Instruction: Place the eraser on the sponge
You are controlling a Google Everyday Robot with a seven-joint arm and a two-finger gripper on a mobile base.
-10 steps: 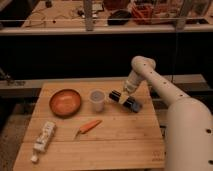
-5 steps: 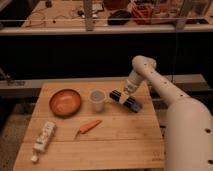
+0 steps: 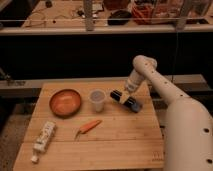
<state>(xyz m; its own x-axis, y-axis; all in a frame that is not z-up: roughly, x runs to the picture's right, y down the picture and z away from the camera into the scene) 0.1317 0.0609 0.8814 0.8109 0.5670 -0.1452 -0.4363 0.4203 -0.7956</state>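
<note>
Wooden bench [image 3: 100, 145]: centre frame.
Tool [image 3: 125, 95]: right of centre, closed, at the blocks; hold unclear.
Eraser [image 3: 116, 94]: black, at tool tip, right of clear cup [image 3: 97, 100].
Sponge [image 3: 133, 104]: bluish-dark, just lower right of eraser.

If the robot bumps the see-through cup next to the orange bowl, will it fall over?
Probably, if hit near its rim: the clear plastic cup stands upright and looks taller than it is wide. It seems empty, so it is likely light; a low nudge might just slide it across the wooden table. The shut gripper sits near it, at a small dark block.
</note>
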